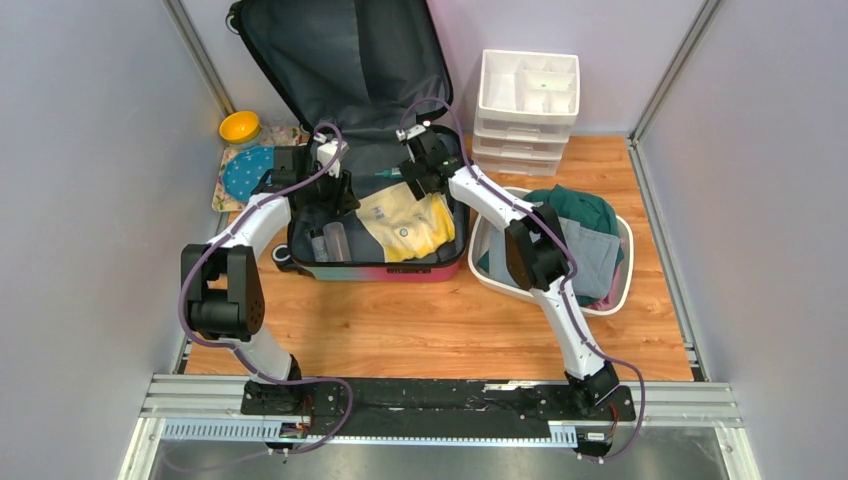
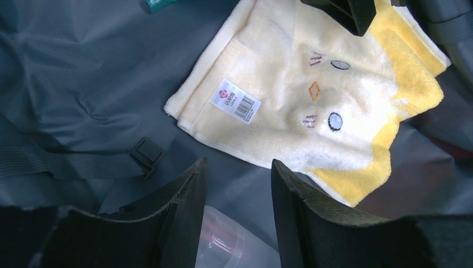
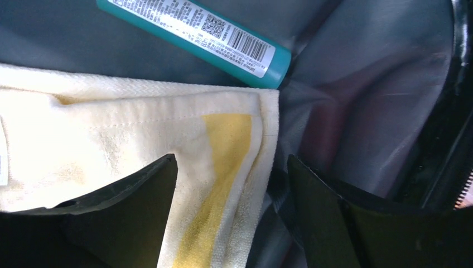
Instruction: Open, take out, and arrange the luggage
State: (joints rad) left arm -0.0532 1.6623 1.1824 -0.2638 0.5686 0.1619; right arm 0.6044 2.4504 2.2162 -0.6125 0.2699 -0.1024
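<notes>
"Top external view: where does the luggage (image 1: pixel 380 272) sit?" asks the first.

"On the wooden table (image 1: pixel 420 330), at the far middle; it lies open, its lid (image 1: pixel 340 60) leaning back against the rear wall, the dark grey lining showing," says the second.

"And inside?"

"A pale yellow towel (image 1: pixel 405 225) with an embroidered face lies flat on the right half; a clear container (image 1: pixel 335 240) lies to its left; a teal tube (image 3: pixel 195 33) lies just beyond the towel's far edge; a black strap buckle (image 2: pixel 146 153) rests on the lining."

"The left gripper (image 2: pixel 239 164)?"

"Down in the left half of the case; its jaws stand apart with bare lining between the tips, nothing held; the clear container shows under them."

"The right gripper (image 3: pixel 231 162)?"

"Low over the towel's far right corner; jaws spread wide, one finger above the towel and the other above the lining, gripping nothing."

"And around the case?"

"A white drawer organiser (image 1: pixel 527 100) stands at the back right; a white basin (image 1: pixel 620 290) with folded clothes (image 1: pixel 585 215) sits just right of the case; a yellow bowl (image 1: pixel 240 127) and a blue dotted cloth (image 1: pixel 245 172) lie to its left."
</notes>
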